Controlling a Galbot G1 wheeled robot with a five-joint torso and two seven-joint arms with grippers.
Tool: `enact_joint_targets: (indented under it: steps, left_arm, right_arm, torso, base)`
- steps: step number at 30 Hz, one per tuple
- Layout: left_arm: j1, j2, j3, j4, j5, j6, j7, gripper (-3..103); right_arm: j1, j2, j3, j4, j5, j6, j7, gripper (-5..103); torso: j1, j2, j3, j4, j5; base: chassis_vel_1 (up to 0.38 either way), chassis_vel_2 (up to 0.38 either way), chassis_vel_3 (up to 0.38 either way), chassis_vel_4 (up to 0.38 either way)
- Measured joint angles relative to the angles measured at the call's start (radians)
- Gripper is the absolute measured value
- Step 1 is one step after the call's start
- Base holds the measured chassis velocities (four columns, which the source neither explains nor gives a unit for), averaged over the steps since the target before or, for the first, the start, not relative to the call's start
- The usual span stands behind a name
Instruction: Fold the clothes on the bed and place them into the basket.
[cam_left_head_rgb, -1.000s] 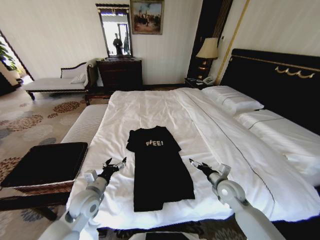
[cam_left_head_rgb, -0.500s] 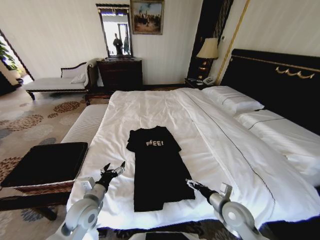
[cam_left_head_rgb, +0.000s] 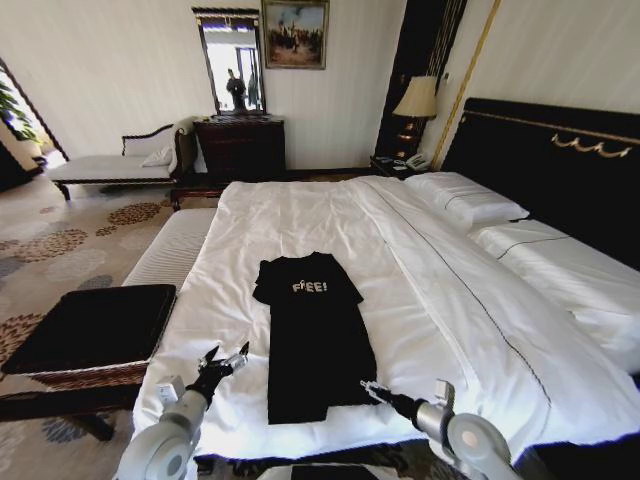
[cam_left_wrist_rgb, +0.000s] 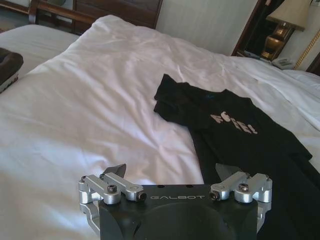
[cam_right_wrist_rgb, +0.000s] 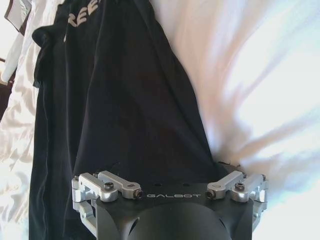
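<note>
— Where's the T-shirt (cam_left_head_rgb: 317, 335)?
— Flat on the bed (cam_left_head_rgb: 420, 270), collar toward the far end, hem nearest. Head view adds the basket (cam_left_head_rgb: 90, 335).
— Claws?
— Left claw (cam_left_head_rgb: 224, 357) and right claw (cam_left_head_rgb: 368, 388) both spread, flanking it.

This is a furnished hotel-style bedroom: a very large bed with white duvet and pillows (cam_left_head_rgb: 330, 215) stands against a black headboard with gold trim (cam_left_head_rgb: 560, 150), beside a bedside lamp (cam_left_head_rgb: 416, 100), a dark wooden dresser with tall mirror (cam_left_head_rgb: 238, 145), a framed painting (cam_left_head_rgb: 294, 33), a white chaise longue (cam_left_head_rgb: 110, 165) and floral patterned carpet (cam_left_head_rgb: 60, 240).
</note>
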Motion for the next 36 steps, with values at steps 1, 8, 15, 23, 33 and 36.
enact_joint_targets:
  steps: [1, 8, 15, 23, 33, 36]
  left_arm:
    - [0.018, -0.005, -0.001, 0.0, 0.0, 0.0, 0.005, 100]
    - [0.073, -0.013, -0.006, 0.004, 0.008, -0.019, 0.025, 100]
    - [0.051, -0.005, -0.01, -0.004, -0.002, -0.018, 0.025, 100]
    - [0.044, -0.003, 0.015, -0.004, 0.005, -0.015, 0.024, 100]
    - [0.076, 0.009, 0.052, -0.028, 0.012, -0.002, 0.023, 100]
    - [0.08, 0.017, 0.075, -0.03, 0.015, 0.003, 0.023, 100]
  right_arm:
    - [0.004, 0.004, -0.005, -0.003, 0.001, -0.001, 0.003, 100]
    - [0.022, 0.008, 0.028, -0.013, -0.026, -0.005, 0.017, 100]
    - [0.015, -0.027, 0.124, 0.066, 0.125, -0.011, 0.09, 100]
    - [-0.065, -0.024, 0.175, 0.074, 0.103, -0.031, 0.102, 100]
    - [-0.03, 0.016, 0.098, 0.037, 0.112, -0.064, 0.113, 86]
    - [-0.017, 0.022, 0.091, 0.03, 0.112, -0.062, 0.115, 75]
  torso:
    - [0.0, 0.0, 0.0, 0.0, -0.0001]
    - [0.0, 0.0, 0.0, 0.0006, 0.0009]
    - [0.0, 0.0, 0.0, 0.0002, 0.0006]
    - [0.0, 0.0, 0.0, 0.0, 0.0003]
    - [0.0, 0.0, 0.0, 0.0003, 0.0003]
    - [0.0, 0.0, 0.0, 0.0003, 0.0002]
  base:
    - [0.0, 0.0, 0.0, 0.0]
    - [0.0, 0.0, 0.0, 0.0]
    - [0.0, 0.0, 0.0, 0.0]
    - [0.0, 0.0, 0.0, 0.0]
    - [0.0, 0.0, 0.0, 0.0]
    - [0.0, 0.0, 0.0, 0.0]
